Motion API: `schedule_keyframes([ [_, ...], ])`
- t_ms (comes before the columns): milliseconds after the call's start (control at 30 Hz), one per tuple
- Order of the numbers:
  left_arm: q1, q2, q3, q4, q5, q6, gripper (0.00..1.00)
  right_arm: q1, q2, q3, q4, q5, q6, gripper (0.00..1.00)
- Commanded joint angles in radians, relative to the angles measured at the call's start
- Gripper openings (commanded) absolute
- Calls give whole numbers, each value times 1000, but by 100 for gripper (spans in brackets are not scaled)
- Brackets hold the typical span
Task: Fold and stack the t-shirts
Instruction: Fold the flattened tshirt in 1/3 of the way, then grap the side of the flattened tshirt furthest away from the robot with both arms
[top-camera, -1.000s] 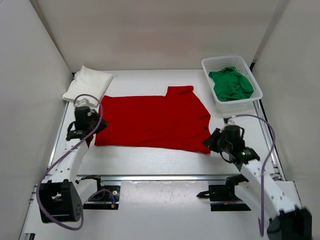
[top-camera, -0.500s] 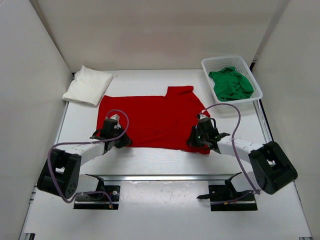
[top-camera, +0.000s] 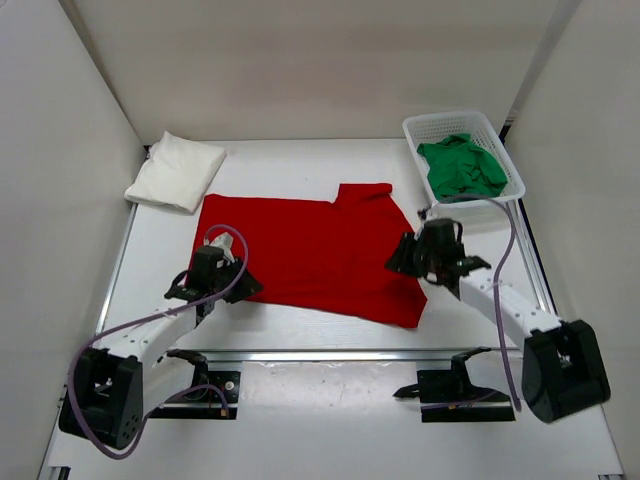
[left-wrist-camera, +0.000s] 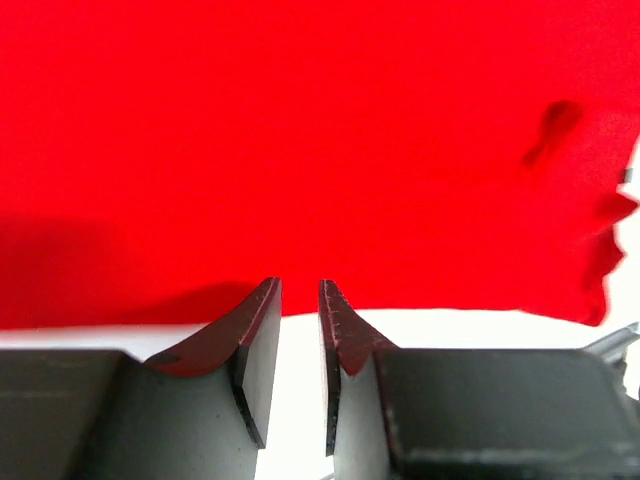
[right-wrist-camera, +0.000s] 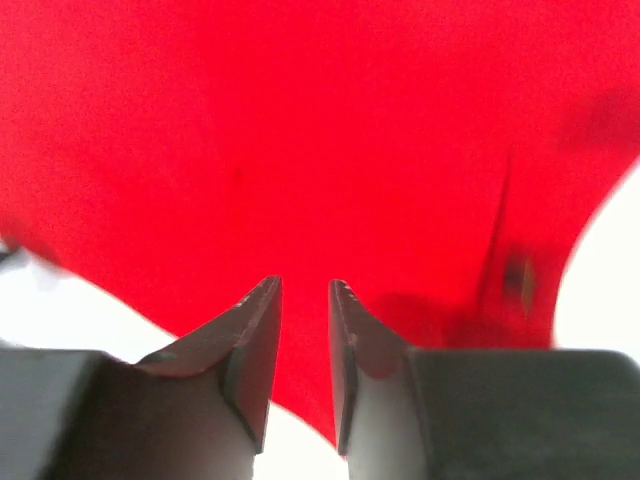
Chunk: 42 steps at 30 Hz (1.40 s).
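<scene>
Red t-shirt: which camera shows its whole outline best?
Top external: the red t-shirt lies spread out, nearly all its outline visible. Left wrist shows only a stretch along its near edge; right wrist only a blurred red patch.

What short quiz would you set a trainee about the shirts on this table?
1. True or false: the green t-shirt lies in the basket.
2. Fill in: the folded white t-shirt lies at the far ____ corner of the table.
3. Which one lies spread out in the middle of the table? A the white t-shirt, B the red t-shirt, C the green t-shirt.
Key: 1 true; 2 left; 3 B.
</scene>
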Motion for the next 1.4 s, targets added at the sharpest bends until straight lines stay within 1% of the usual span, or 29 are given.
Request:
schedule_keyframes([
  [0, -39, 47, 151, 3, 6, 71, 33, -69, 134, 183, 91, -7, -90, 23],
  [67, -47, 134, 223, 6, 43, 91, 31, -118, 296, 316, 134, 5, -107, 17],
  [100, -53, 155, 240, 6, 76, 108, 31, -128, 377, 390, 151, 20, -111, 16],
  [133, -50, 187, 243, 22, 92, 100, 30, -141, 416, 435, 150, 27, -111, 14],
  [167, -56, 207, 245, 38, 125, 88, 30, -151, 489, 514, 157, 39, -114, 15],
  [200, -70, 219, 246, 58, 130, 79, 31, -154, 560, 571, 183, 65, -107, 20],
  [233, -75, 227, 245, 68, 129, 76, 30, -164, 586, 603, 211, 77, -111, 27],
  [300, -101, 231, 236, 75, 109, 74, 31, -172, 728, 773, 190, 108, -117, 31],
  [333, -112, 233, 231, 86, 116, 70, 31, -175, 805, 867, 141, 115, -120, 34],
  [367, -112, 229, 229, 85, 115, 68, 31, -184, 845, 915, 108, 125, -120, 34],
  [433, -112, 230, 219, 86, 123, 65, 31, -188, 985, 1106, 0, 143, -133, 34],
  [533, -118, 232, 216, 101, 124, 57, 31, -189, 1092, 1244, -82, 169, -137, 34],
  [633, -107, 241, 213, 104, 138, 59, 32, -189, 1168, 1331, -143, 188, -133, 34],
  [800, -105, 253, 223, 109, 143, 54, 31, -184, 1245, 1453, -226, 212, -130, 33],
  [867, -98, 259, 226, 114, 147, 48, 32, -180, 1290, 1536, -303, 227, -128, 33],
  [933, -96, 256, 225, 120, 141, 50, 31, -172, 1315, 1578, -358, 277, -128, 33],
  [1067, -81, 258, 233, 117, 150, 45, 31, -165, 1314, 1584, -370, 332, -130, 33],
  [1100, -90, 255, 237, 117, 141, 48, 31, -162, 1312, 1590, -372, 353, -130, 34],
  [1167, -87, 256, 237, 117, 135, 48, 31, -158, 1326, 1607, -398, 369, -133, 33],
  [1267, -86, 256, 231, 131, 150, 33, 31, -163, 1340, 1638, -424, 323, -125, 32],
  [1333, -82, 261, 234, 129, 150, 39, 31, -158, 1350, 1655, -435, 277, -107, 29],
  [1367, -81, 258, 233, 132, 149, 39, 31, -163, 1354, 1656, -433, 272, -107, 26],
])
